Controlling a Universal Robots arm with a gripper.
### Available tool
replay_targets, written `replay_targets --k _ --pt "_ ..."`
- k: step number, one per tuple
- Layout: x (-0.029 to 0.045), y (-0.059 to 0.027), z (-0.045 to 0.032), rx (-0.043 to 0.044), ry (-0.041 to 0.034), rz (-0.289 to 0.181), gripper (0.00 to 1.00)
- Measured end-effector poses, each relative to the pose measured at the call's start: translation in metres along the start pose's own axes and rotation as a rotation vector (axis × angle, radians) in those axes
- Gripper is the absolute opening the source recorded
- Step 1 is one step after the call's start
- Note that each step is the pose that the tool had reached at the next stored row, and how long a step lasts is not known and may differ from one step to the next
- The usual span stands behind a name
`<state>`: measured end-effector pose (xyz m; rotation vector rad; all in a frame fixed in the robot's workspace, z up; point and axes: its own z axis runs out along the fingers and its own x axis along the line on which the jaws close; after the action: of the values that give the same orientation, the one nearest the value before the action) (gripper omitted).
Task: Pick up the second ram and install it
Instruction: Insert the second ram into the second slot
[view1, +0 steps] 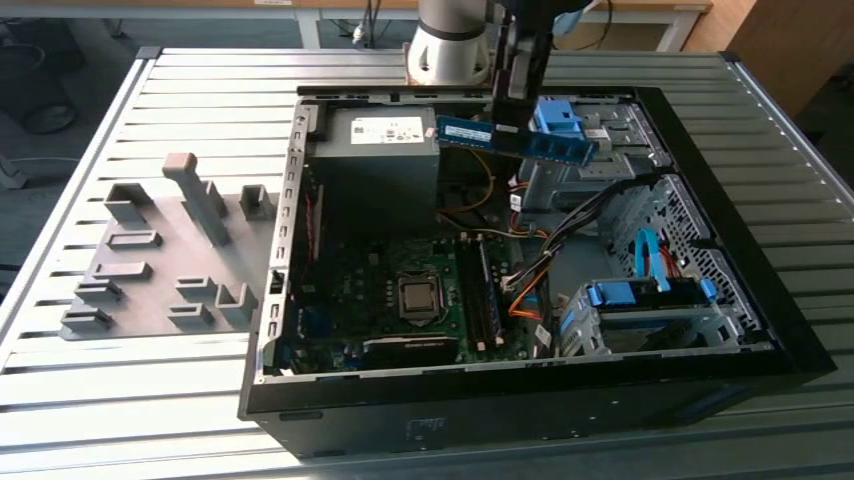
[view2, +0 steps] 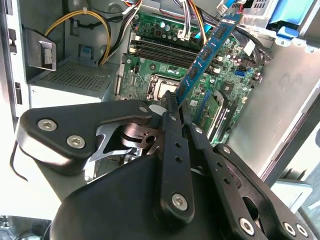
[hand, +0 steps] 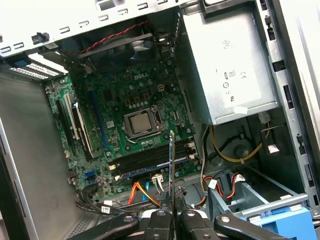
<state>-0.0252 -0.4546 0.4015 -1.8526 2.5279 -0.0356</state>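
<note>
Hovering over the open black tower case (view1: 534, 385), the dark gripper (view1: 515, 118) is clamped on the second ram (view1: 514, 139), a thin blue circuit-board strip with a row of small black chips. In the exterior view the strip hangs in the air, slightly tilted. One end is above the grey metal power supply box (view1: 380, 170) and the other reaches toward the blue plastic drive bracket (view1: 561, 125) on the exterior view's right. It is well clear of the green motherboard (view1: 400, 270) below, and it touches nothing but the fingers.

In the second wrist view, the gripper (view2: 176, 107) pinches the strip (view2: 202, 55) near its middle, and the board runs away from the fingers above the motherboard (view2: 165, 55). In the first wrist view the strip (hand: 171, 165) shows edge-on, rising from the closed gripper (hand: 173, 212). Behind it lie the long black memory slots (hand: 150, 161), beside the square silver processor socket (hand: 141, 122).

Off to the exterior view's left, a grey plastic holder tray (view1: 160, 260) with upright blocks sits on the slatted metal table (view1: 134, 400), just beside the case.
</note>
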Motion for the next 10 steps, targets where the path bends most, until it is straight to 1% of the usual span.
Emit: replay_targets --k 4,10 --pt "0.0 0.0 0.0004 -0.0002 0.0006 0.028 0.14" --pt "0.0 0.0 0.0012 -0.0009 0.0033 0.131 0.14"
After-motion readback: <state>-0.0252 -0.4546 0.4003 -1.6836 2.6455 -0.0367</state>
